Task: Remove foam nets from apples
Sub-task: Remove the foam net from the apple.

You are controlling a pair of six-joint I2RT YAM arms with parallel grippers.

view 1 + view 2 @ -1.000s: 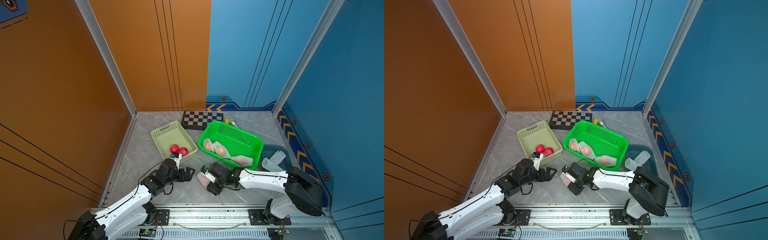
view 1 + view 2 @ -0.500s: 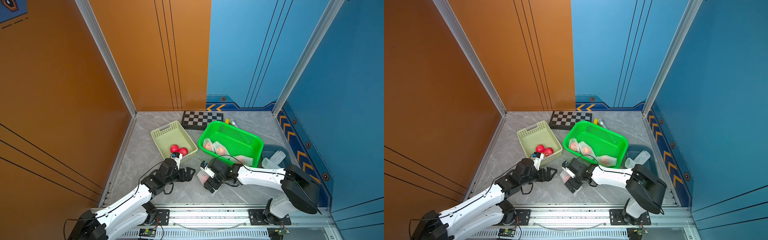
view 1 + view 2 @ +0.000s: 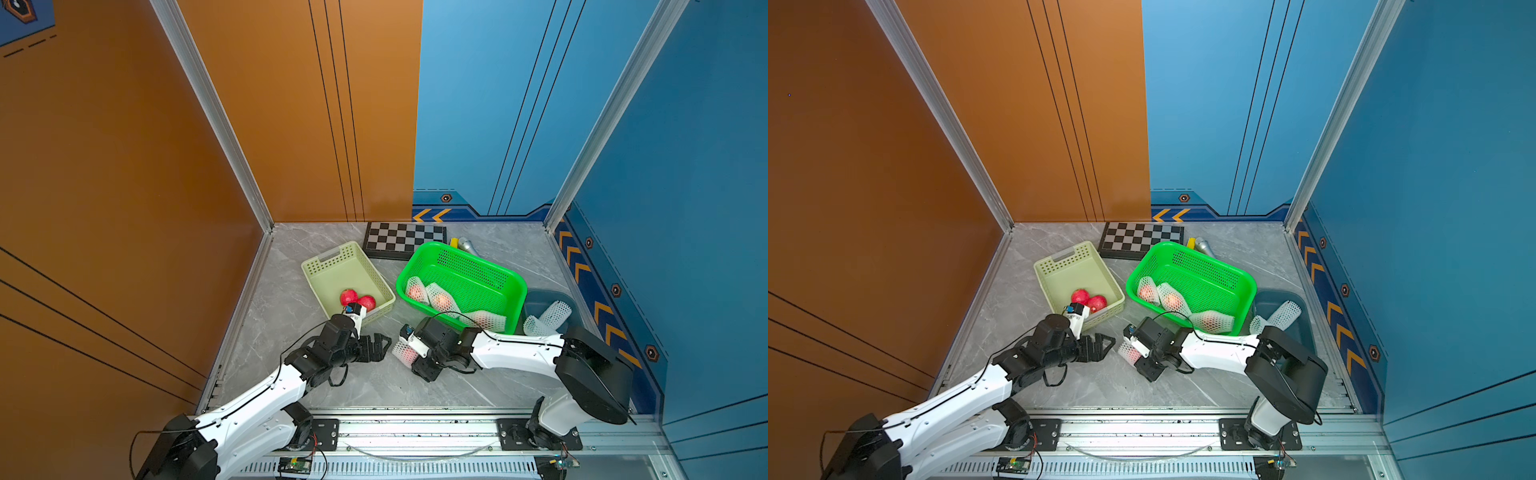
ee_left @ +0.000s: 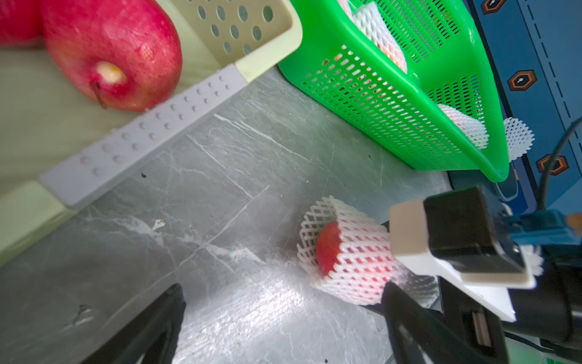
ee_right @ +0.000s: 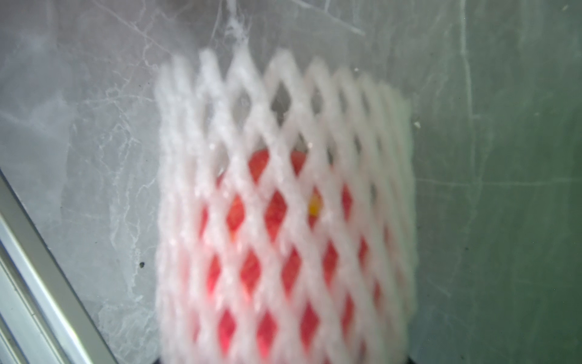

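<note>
My right gripper [image 3: 409, 353] is shut on a netted apple [image 3: 404, 352], a red apple in a white foam net, low over the grey floor. The net [image 5: 283, 205] fills the right wrist view and hides the jaws. In the left wrist view the apple [image 4: 327, 249] shows red through the sleeve's open end. My left gripper [image 3: 384, 347] is open just left of it, holding nothing, with its jaws wide apart [image 4: 282, 288]. Three netted apples [image 3: 440, 299] lie in the green basket [image 3: 505, 282]. Two bare apples [image 3: 348, 296] rest in the pale basket [image 3: 328, 266].
A dark blue bin [image 3: 540, 297] to the right of the green basket holds two empty foam nets [image 3: 555, 311]. A chessboard [image 3: 405, 240] and a small yellow and silver item [image 3: 463, 244] lie by the back wall. A metal rail [image 3: 415, 428] runs along the front edge.
My right gripper has barely moved with the netted apple, only slightly towards the back wall. The left arm has stayed where it was.
</note>
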